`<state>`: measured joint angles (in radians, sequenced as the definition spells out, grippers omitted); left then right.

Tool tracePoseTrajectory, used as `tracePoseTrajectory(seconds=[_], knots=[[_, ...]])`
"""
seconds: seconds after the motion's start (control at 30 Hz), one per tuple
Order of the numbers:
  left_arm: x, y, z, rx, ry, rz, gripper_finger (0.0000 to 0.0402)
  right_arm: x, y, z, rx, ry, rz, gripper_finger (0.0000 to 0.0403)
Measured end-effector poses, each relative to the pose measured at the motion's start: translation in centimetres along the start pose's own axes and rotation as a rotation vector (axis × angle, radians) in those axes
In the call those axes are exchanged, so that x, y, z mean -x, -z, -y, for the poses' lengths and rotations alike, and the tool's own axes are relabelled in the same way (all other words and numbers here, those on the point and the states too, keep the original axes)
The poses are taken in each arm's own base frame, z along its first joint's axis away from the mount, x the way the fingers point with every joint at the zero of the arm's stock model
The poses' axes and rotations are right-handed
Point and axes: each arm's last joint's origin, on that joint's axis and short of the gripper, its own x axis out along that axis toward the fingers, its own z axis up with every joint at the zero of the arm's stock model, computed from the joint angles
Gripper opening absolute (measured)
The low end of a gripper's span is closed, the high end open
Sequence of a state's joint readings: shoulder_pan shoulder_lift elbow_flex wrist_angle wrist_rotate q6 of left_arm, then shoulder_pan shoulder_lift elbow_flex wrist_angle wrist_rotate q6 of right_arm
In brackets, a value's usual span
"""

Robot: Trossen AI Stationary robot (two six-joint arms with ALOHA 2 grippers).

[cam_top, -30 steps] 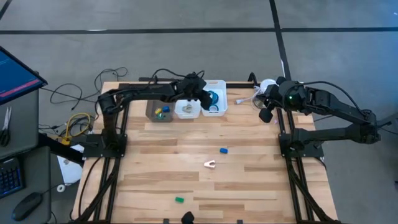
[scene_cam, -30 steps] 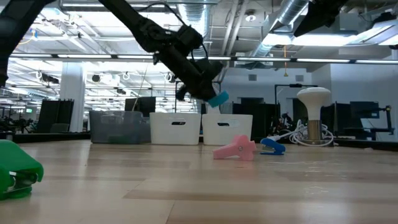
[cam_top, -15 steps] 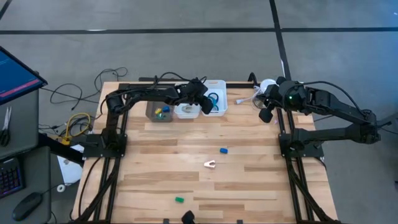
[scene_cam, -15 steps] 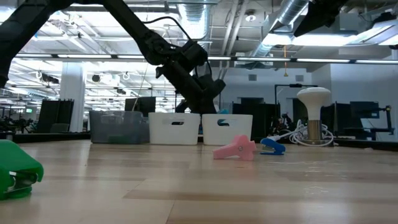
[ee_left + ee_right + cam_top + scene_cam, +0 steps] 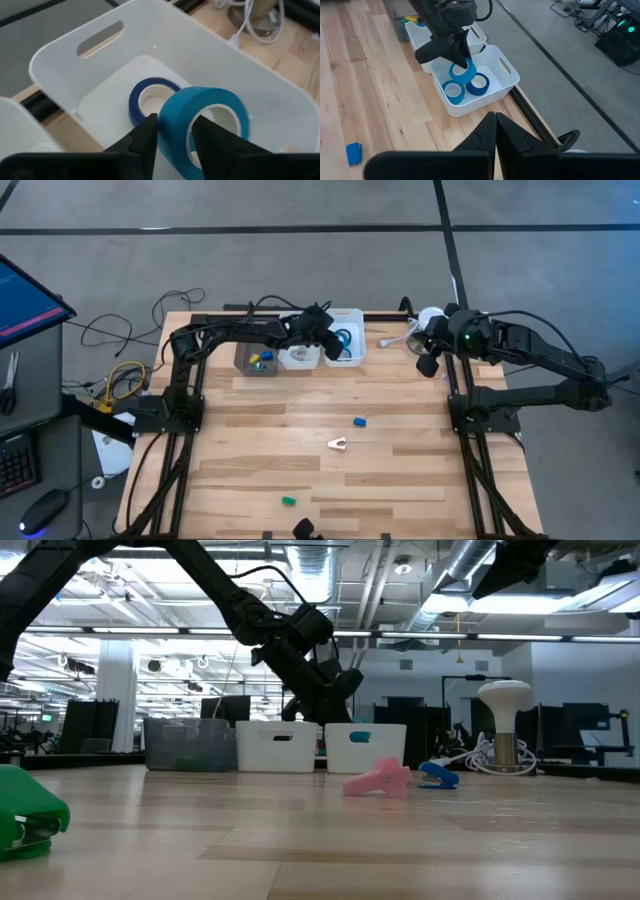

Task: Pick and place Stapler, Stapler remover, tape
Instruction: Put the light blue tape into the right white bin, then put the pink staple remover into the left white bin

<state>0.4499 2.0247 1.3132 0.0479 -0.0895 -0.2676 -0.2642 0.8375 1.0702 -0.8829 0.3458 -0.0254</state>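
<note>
Pale wood planks make up the table (image 5: 400, 480), with three bins lined along its far edge: a grey bin (image 5: 255, 360), a middle white bin (image 5: 300, 357) and an end white bin (image 5: 507, 80). The left gripper (image 5: 172, 135) hangs inside the end white bin, its fingers opening around the wall of a tape roll (image 5: 207, 117) to let it go. Directly below it lie two more tape rolls, a darker one (image 5: 478, 84) and a paler one (image 5: 452, 90), so three rolls in all, every one inside that bin. The right gripper (image 5: 495, 131) waits off to the side by the table's right edge, fingers pressed together on nothing.

Tape looks nearly finished; the release is under way. Out on the open table, nearer the front than either gripper, are one pink staple remover (image 5: 338, 444), one blue stapler (image 5: 359, 421) and one green stapler (image 5: 288, 501), all presumably left to bin.
</note>
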Motion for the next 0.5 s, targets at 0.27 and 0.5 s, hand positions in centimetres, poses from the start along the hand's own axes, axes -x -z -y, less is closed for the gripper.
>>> tracePoseTrajectory(seconds=[0.27, 0.5], knots=[[0.4, -0.9, 1.2, -0.004, 0.049, 0.096, 0.0131, 0.0, 0.0, 0.0, 0.0, 0.0, 0.0, 0.0001], [1.5, -1.8, 1.9, -0.006, 0.122, 0.135, 0.0131, 0.0, 0.1, 0.0, 0.003, 0.0, -0.009, 0.0001]])
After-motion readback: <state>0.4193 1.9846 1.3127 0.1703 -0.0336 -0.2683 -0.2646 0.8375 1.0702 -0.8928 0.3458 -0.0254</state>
